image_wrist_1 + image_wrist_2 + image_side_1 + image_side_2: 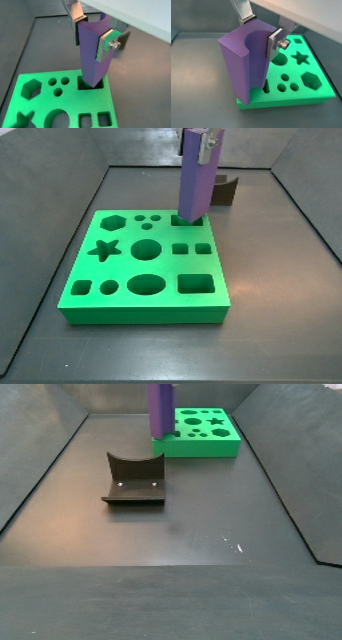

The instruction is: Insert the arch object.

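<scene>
Purple and upright, the arch object (92, 52) sits clamped between my gripper (93, 31) fingers (276, 42), its lower end still above a rectangular hole at the corner of the green board (147, 293). In a side view the dark fixture (134, 480) stands well apart on the floor (its curved notch facing up).

Even, soft light falls from overhead, bright enough to keep colours vivid on the green board (147, 278). The dark worktop (174, 544) carries a dull sheen and a few small white glints. Shadows stay faint and short. Both wrist views look soft, and near the lens the claw (93, 31) holding the purple block (92, 52) blurs against a washed-out white patch.
</scene>
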